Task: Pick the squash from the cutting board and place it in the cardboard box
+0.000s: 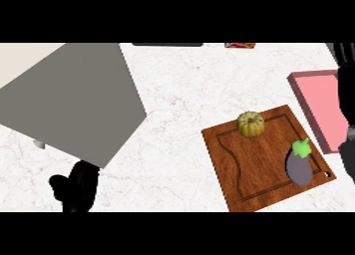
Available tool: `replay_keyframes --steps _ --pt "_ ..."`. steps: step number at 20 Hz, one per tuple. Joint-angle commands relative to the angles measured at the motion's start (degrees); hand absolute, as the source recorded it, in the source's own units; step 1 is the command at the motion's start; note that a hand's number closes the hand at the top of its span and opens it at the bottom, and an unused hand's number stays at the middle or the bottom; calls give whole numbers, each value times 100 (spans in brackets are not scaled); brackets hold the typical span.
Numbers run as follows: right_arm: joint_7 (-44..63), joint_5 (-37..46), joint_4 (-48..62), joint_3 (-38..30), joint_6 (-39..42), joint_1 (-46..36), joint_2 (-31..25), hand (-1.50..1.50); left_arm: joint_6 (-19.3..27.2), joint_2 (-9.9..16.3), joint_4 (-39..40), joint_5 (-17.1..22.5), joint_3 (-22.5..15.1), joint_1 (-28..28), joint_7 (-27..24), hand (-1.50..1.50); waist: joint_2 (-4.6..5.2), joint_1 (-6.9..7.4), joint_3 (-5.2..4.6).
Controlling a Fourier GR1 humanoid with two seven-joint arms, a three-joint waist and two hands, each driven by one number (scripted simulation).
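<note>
The squash, small, round and yellow-green, sits at the middle of the far edge of the wooden cutting board at the right. A large grey slab with a pale beige face fills the upper left; I cannot tell whether this is the cardboard box. My right hand stands along the right edge with fingers up, open, well right of the squash and holding nothing. At the lower left my left hand rests open, just below the grey slab's near corner.
A purple eggplant with a green stem lies on the board's near right corner. A pink tray sits right of the board, partly behind my right hand. A red-and-yellow item and a dark strip lie at the far edge.
</note>
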Motion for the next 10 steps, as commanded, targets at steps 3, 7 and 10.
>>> replay_keyframes --steps 3,7,10 --pt "1368 1394 346 141 -982 -336 -701 -150 -335 997 -528 -539 66 -248 -189 0 -8 -165 28" --pt "2264 2461 1097 478 -766 151 -1727 -150 -473 1645 -634 -898 193 -222 -377 0 13 -717 -137" --pt "3277 3112 1104 629 -902 11 -2085 -150 -741 1945 -740 -1073 138 -478 -421 0 -57 -633 -48"
